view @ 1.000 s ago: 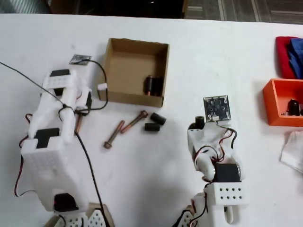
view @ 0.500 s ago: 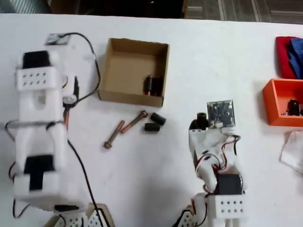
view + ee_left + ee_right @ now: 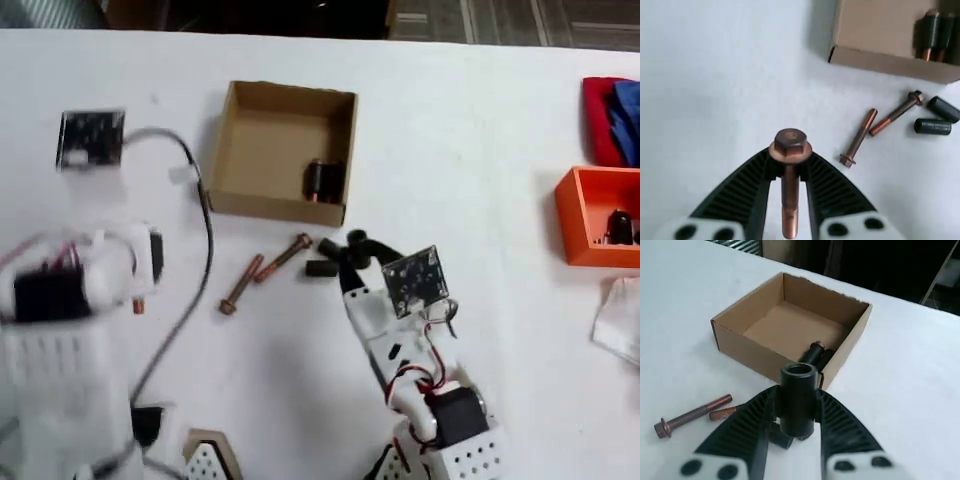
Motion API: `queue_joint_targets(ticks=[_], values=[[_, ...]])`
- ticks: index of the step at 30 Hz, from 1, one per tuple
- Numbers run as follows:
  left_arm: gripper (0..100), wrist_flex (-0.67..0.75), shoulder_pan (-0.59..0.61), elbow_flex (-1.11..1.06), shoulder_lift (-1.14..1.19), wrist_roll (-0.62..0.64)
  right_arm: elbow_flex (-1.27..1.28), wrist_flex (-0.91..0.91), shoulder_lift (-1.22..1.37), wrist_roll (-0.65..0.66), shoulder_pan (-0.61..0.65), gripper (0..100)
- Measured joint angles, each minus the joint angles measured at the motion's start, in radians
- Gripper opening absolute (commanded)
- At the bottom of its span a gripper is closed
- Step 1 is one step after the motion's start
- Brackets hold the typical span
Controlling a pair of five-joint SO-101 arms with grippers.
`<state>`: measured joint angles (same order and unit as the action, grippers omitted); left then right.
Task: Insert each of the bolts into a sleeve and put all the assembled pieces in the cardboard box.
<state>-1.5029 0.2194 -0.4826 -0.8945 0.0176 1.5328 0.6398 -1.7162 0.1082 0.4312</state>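
The left end effector (image 3: 790,159) is closed to a narrow gap on a copper bolt (image 3: 789,200), gripping its shank just under the hex head. The right end effector (image 3: 797,396) clamps an upright black sleeve (image 3: 798,412) near the cardboard box (image 3: 765,357). Loose bolts (image 3: 241,283) and loose sleeves (image 3: 320,268) lie on the counter (image 3: 480,130).
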Motion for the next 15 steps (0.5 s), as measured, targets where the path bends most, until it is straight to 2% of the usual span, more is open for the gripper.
queue_joint_targets(ticks=[3,6,10,15], values=[[2,0.184,-0.005,-0.216,-0.216,-0.002,0.018,-0.107,-0.002,0.0,-0.002,2.3],[3,0.399,-0.002,-0.427,-0.436,0.04,0.023,-0.135,0.0,0.0,0.04,2.3],[3,0.649,-0.075,-0.654,-0.695,0.236,0.026,-0.158,-0.002,0.0,0.12,2.3],[3,0.789,-0.262,-0.763,-0.796,0.436,0.092,-0.267,-0.002,0.0,0.157,2.3]])
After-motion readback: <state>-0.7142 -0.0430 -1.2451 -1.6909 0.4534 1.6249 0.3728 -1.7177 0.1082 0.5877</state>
